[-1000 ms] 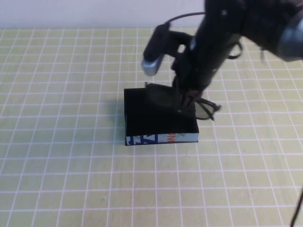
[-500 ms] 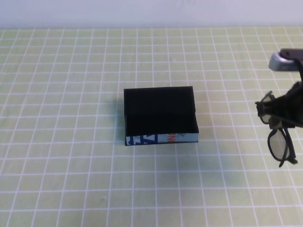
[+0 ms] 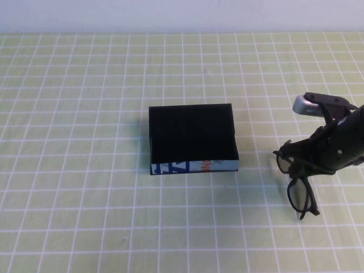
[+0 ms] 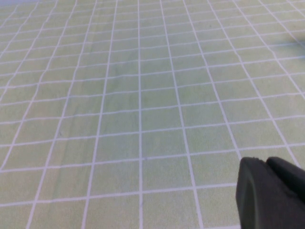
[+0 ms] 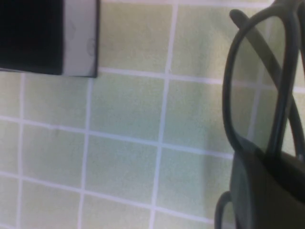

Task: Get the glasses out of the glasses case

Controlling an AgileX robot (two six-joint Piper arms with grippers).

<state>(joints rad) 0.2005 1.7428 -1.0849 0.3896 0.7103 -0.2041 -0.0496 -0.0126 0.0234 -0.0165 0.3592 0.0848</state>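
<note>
1. Your right hand (image 3: 310, 161) is to the right of the glasses case (image 3: 192, 138), well apart from it, and it is clenched on the glasses (image 3: 298, 185) near the bridge.
2. The glasses hang from that hand with 1 lens pointing down, low over the worktop (image 3: 85, 216). You cannot tell from these views whether the lower rim touches it.
3. The case sits open in the middle of the worktop, with its dark inside and printed front edge showing.
4. Judged from this, the lifting-out step is done and you are at the putting-down step.
5. The next move calls for lowering until the frame rests on the worktop, then letting go gently so it does not tip.
6. Your left hand (image 4: 271, 191) hovers over bare worktop; it is closed and empty.
</note>
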